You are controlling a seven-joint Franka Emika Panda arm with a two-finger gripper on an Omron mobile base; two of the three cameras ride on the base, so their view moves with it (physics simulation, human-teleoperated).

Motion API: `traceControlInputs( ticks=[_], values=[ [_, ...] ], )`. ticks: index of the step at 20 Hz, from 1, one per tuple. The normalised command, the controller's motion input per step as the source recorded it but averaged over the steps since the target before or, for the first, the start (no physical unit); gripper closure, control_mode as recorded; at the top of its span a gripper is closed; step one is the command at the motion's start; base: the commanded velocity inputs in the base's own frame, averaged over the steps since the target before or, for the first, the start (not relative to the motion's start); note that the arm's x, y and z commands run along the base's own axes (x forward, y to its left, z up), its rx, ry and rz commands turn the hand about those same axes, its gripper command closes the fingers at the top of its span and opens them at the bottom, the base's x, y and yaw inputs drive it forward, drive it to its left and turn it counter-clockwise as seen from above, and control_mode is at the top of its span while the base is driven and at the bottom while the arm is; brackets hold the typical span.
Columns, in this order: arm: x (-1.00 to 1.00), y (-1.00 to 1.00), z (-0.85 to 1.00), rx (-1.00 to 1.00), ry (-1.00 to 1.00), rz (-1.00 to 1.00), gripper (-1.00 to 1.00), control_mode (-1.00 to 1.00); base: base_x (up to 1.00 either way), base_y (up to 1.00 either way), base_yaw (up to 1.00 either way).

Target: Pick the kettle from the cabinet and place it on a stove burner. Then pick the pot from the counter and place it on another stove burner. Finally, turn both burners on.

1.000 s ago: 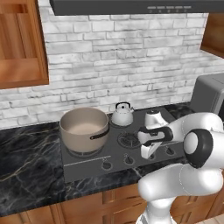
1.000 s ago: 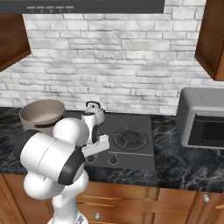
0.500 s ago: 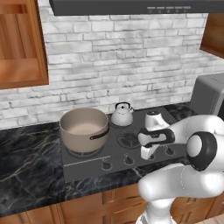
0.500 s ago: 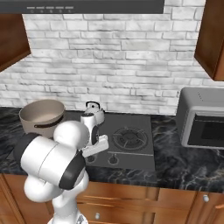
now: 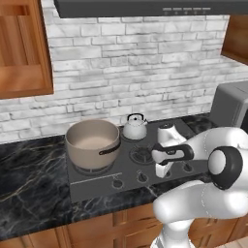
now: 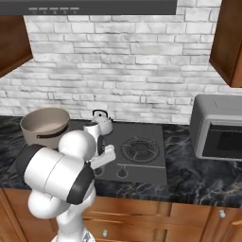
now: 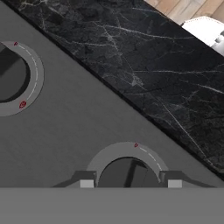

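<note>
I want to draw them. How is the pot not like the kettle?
The pot is big, wide and beige, and the kettle is small, squat and silvery. The pot is open on top; the kettle has a lid with a knob. The pot has short dark side handles; the kettle has one thin arched handle. Both sit on the cooktop.

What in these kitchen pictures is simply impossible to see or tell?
- Burner under the pot: left base view, covered by the pot.
- End effector fingers: hand view, cut off at the bottom; grip on the knob unclear.
- Knob markings: base views, too small.
- Microwave: right base view, cut by the edge.
</note>
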Motion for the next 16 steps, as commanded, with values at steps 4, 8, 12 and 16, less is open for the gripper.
traceControlInputs(
  ticks=[4, 8, 12, 16],
  values=[
    [0.0, 0.04, -0.02, 0.0, 0.0, 0.21, 1.0, -1.0, 0.0, 0.0, 0.0],
    [-0.01, 0.0, -0.01, 0.0, 0.0, 0.2, 1.0, -1.0, 0.0, 0.0, 0.0],
    [0.0, 0.0, -0.01, 0.0, 0.0, 0.15, 1.0, -1.0, 0.0, 0.0, 0.0],
    [0.0, 0.0, -0.02, 0.0, -0.04, 0.16, 1.0, -1.0, 0.0, 0.0, 0.0]
  ],
)
